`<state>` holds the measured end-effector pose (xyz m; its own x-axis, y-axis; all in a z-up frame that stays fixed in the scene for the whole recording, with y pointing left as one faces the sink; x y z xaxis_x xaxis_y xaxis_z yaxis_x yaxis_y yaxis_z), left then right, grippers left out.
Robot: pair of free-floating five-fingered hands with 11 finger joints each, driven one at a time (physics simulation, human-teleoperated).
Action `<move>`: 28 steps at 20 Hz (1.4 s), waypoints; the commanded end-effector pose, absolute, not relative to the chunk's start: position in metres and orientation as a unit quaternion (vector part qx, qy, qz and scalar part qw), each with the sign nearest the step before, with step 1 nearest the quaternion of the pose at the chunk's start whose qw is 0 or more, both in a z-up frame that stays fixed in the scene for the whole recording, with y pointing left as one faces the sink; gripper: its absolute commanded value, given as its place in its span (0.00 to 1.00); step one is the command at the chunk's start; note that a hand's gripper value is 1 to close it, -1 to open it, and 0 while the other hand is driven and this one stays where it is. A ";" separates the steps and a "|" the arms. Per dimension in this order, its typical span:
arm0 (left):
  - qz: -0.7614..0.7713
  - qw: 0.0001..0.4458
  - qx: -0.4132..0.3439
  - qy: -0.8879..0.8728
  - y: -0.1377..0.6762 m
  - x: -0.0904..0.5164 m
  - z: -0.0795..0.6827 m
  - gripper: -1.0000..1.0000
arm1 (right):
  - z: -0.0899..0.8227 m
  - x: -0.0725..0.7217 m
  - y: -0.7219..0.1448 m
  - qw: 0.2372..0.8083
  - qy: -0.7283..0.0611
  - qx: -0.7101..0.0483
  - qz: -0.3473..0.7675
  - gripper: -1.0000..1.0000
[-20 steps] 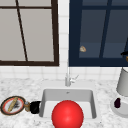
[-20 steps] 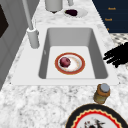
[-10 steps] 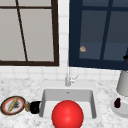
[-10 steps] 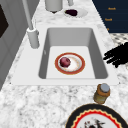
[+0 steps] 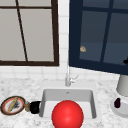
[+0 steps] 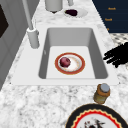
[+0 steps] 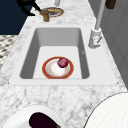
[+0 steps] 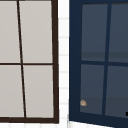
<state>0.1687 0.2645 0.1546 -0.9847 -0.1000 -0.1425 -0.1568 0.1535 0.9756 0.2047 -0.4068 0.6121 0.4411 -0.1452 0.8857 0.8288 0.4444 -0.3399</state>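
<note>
My left hand (image 5: 35,107) hovers at the sink's left rim beside a small brown jar (image 5: 27,106) and a patterned plate (image 5: 12,105). In the left side view this hand (image 6: 117,55) floats over the counter's front edge with its fingers spread and straight, holding nothing. The right side view has it (image 7: 27,6) just beyond the jar (image 7: 45,15). A sliver of my right hand (image 5: 126,60) pokes in at the right edge, high beside the dark blue door (image 5: 100,37). In the sink (image 6: 50,40) lies a red-rimmed plate (image 6: 75,65) with a dark red round fruit (image 6: 65,62) on it.
A faucet (image 5: 67,76) stands behind the basin. A big red ball (image 5: 67,115) sits at the basin's front in the front view. On the right counter are a white dish (image 5: 122,110) with an eggplant (image 5: 117,102) and a white cylinder (image 5: 123,85).
</note>
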 end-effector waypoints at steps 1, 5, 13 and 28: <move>0.645 0.022 -0.085 0.759 0.265 0.169 0.155 0.50 | 0.594 0.174 -0.397 0.740 -0.416 -0.415 -0.326 1.00; 0.645 0.022 -0.085 0.759 0.265 0.169 0.155 0.50 | 0.584 0.153 -0.384 0.728 -0.408 -0.428 -0.347 1.00; 0.645 0.022 -0.085 0.759 0.265 0.169 0.155 0.50 | 0.579 0.117 -0.359 0.701 -0.394 -0.454 -0.384 1.00; 0.645 0.022 -0.085 0.759 0.265 0.169 0.155 0.50 | 0.577 0.058 -0.311 0.654 -0.373 -0.484 -0.445 1.00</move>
